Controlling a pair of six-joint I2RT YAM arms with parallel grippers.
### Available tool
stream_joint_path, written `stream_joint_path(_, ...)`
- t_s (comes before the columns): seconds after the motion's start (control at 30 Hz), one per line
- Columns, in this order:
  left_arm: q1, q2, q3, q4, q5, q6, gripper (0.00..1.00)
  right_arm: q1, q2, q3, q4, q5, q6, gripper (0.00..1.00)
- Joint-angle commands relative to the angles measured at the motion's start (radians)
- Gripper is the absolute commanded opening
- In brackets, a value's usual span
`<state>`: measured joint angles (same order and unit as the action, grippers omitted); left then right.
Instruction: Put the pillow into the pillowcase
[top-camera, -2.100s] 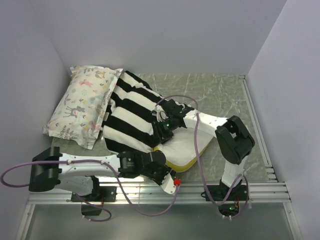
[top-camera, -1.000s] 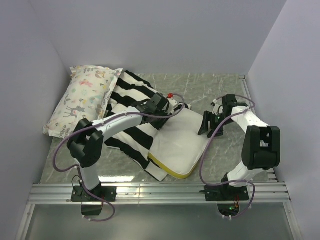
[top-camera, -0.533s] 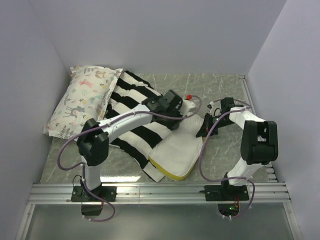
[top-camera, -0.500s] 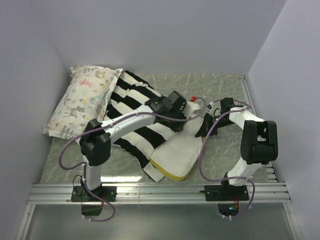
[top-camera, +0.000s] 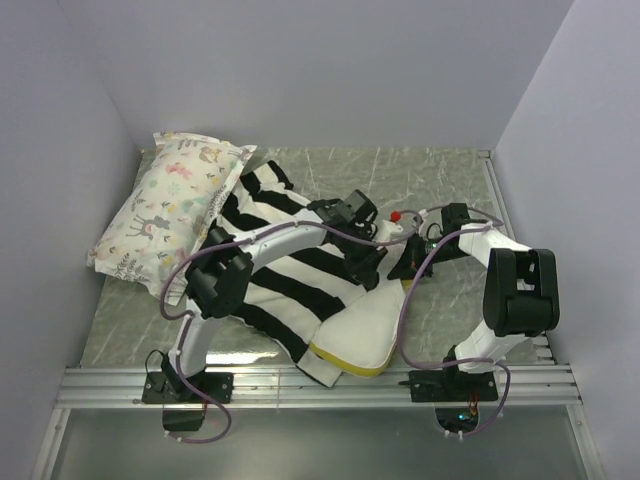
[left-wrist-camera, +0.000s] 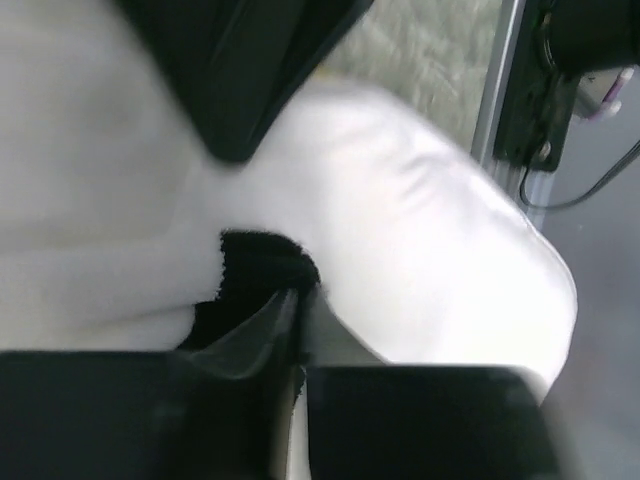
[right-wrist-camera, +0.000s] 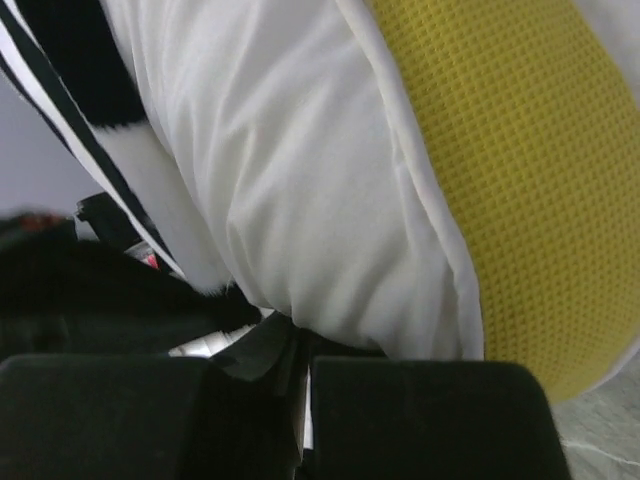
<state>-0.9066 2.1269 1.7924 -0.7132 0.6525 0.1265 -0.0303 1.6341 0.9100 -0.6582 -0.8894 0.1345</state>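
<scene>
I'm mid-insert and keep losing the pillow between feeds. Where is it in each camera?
Top external: the pillow lies low centre, sticking out of the pillowcase toward the arm bases.
Left wrist: the pillow is the smooth white bulge at right.
Right wrist: the pillow fills the middle, yellow band at right.
Shared landmark: the pillowcase's black stripe beside it, centre-left in left wrist, top left in right wrist.

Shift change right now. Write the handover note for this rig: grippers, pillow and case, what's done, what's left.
Left gripper: shut, pinching what looks like the pillowcase edge where it meets the pillow.
Right gripper: shut on the pillow's white fabric, near its yellow band.
Positions: the striped case overlaps the pillow's far left part, and the yellow-banded near end sticks out.
Done: pillow appears partly in.
Left: draw the case over the exposed end.
</scene>
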Motion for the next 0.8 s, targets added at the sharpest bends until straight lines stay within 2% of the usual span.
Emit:
stream_joint_path(0.0, 0.012, -0.132, -0.076, -0.026, 0.084, 0.145, 0.16, 0.023, -0.033, 0.012, -0.036, -0.056, -0.074, 0.00)
stream_joint_path(0.07, 0.023, -0.223, -0.116, -0.026, 0.039, 0.131, 0.28, 0.017, -0.045, 0.030, -0.090, -0.040, -0.125, 0.16)
stream_joint_path(0.1, 0.058, -0.249, -0.132, -0.016, 0.038, 0.112, 0.39, -0.006, -0.055, 0.041, -0.118, -0.025, -0.159, 0.22)
stream_joint_path(0.13, 0.080, -0.292, -0.130, 0.013, 0.024, 0.060, 0.45, -0.022, -0.069, 0.046, -0.126, -0.008, -0.165, 0.39)
stream_joint_path(0.2, 0.142, -0.321, -0.101, 0.058, -0.019, -0.029, 0.58, -0.063, -0.118, 0.067, -0.135, 0.013, -0.165, 0.61)
stream_joint_path(0.27, 0.176, -0.340, -0.059, 0.137, -0.110, -0.076, 0.62, -0.079, -0.150, 0.087, -0.130, 0.059, -0.151, 0.71)
stream_joint_path(0.33, 0.195, -0.319, -0.033, 0.187, -0.231, -0.120, 0.70, -0.080, -0.166, 0.102, -0.086, 0.101, -0.095, 0.72)
stream_joint_path(0.37, 0.193, -0.296, 0.016, 0.199, -0.343, -0.120, 0.71, -0.079, -0.169, 0.102, -0.068, 0.130, -0.054, 0.72)
stream_joint_path(0.43, 0.196, -0.186, 0.094, 0.175, -0.439, -0.119, 0.73, -0.077, -0.154, 0.105, -0.023, 0.174, -0.017, 0.72)
stream_joint_path(0.47, 0.196, -0.142, 0.187, 0.157, -0.502, -0.155, 0.75, -0.077, -0.123, 0.112, -0.026, 0.199, -0.010, 0.72)
stream_joint_path(0.57, 0.198, 0.011, 0.338, 0.092, -0.545, -0.178, 0.77, -0.077, -0.067, 0.112, -0.027, 0.222, 0.011, 0.72)
stream_joint_path(0.7, 0.187, 0.117, 0.419, 0.098, -0.574, -0.249, 0.85, -0.079, -0.045, 0.066, 0.003, 0.233, 0.027, 0.73)
stream_joint_path(0.77, 0.166, 0.159, 0.433, 0.092, -0.605, -0.239, 0.84, -0.079, -0.033, 0.050, 0.002, 0.230, 0.016, 0.74)
